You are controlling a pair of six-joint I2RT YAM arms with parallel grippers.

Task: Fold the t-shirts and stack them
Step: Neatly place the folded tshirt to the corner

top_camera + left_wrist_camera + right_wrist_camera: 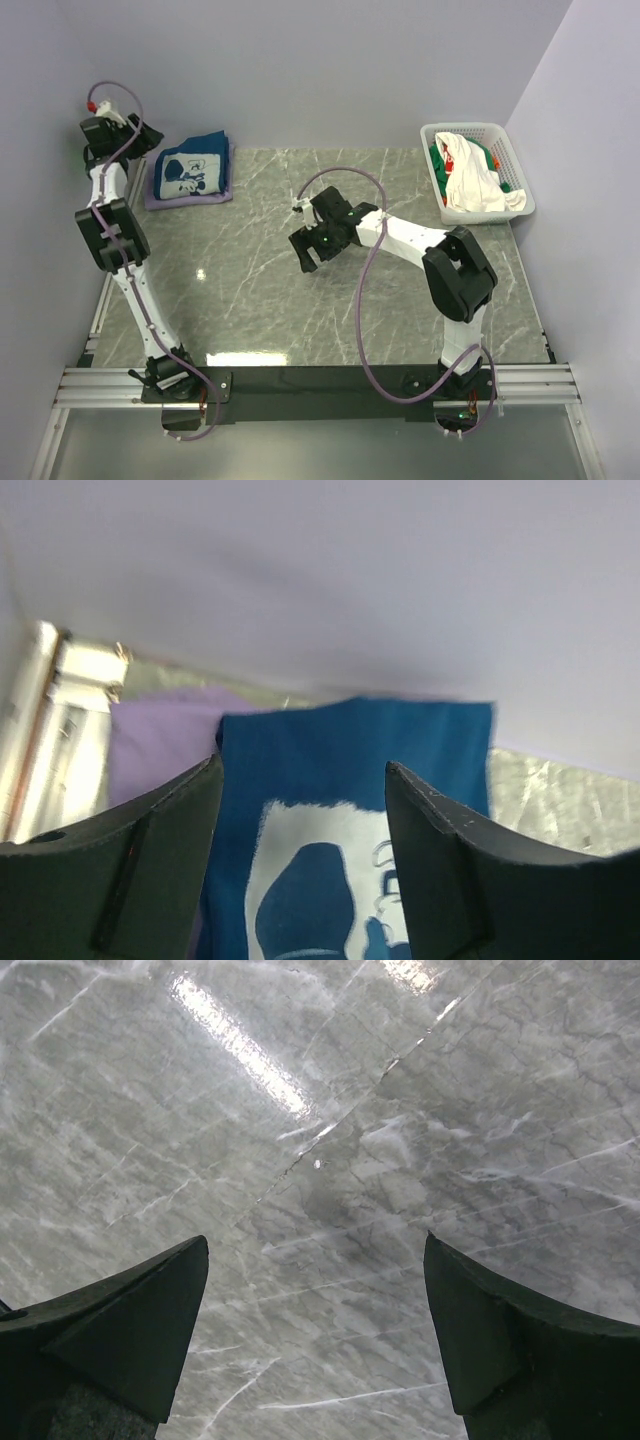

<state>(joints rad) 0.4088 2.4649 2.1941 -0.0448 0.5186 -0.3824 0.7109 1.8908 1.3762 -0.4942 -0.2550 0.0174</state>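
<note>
Navy t-shirt (pixel 192 172) is seen from above, folded at the table's (pixel 300 320) far left on a lavender t-shirt (pixel 150 199); other t-shirts (pixel 478 182) are heaped in a basket (pixel 521 176) far right. At the left wrist, the left gripper (pixel 302 770) is parted over the navy t-shirt, nothing held. At the right wrist, the right gripper (pixel 316 1240) is spread wide above the table, nothing held.

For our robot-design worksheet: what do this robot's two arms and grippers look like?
The left arm and right arm have white links and bulky black joints. A lilac cable loops along each. The left gripper and right gripper have matte black, wedge-shaped fingers.
</note>
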